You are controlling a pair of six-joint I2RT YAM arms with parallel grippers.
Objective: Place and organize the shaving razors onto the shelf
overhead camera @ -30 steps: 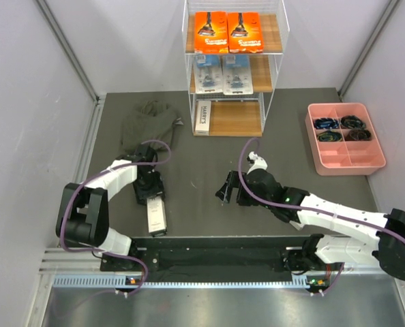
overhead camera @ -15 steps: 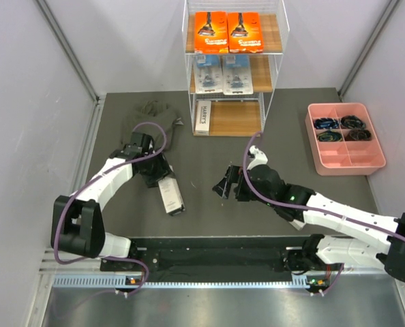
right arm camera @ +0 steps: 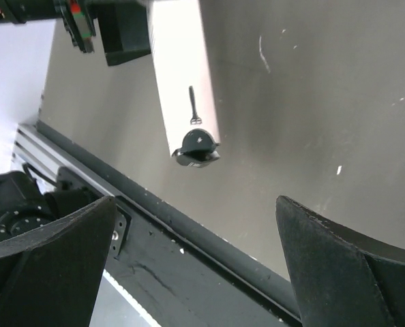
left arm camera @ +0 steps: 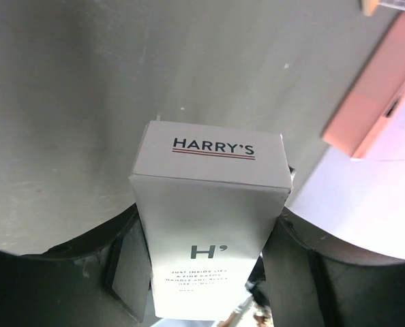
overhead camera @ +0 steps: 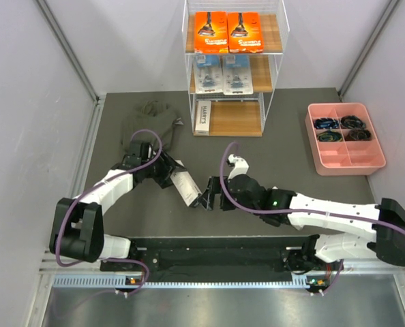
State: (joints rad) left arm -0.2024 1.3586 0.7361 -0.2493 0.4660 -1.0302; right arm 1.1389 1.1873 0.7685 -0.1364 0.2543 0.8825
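We show the shelf (overhead camera: 238, 120) at the far side of the table (overhead camera: 284, 170), carrying two orange boxes (overhead camera: 211, 32) on its top tier, two blister packs (overhead camera: 208, 73) on the middle tier and one white box (overhead camera: 203, 117) at the left of the bottom tier. In front of it, the left gripper (overhead camera: 168, 174) pinches a slim white razor box (overhead camera: 186, 188) by its long sides, the dark end projecting beyond the fingertips (left arm camera: 124, 272). The right gripper (overhead camera: 206, 199), jaws spread wide, faces that free end, which lies just ahead of the jaws rather than between them.
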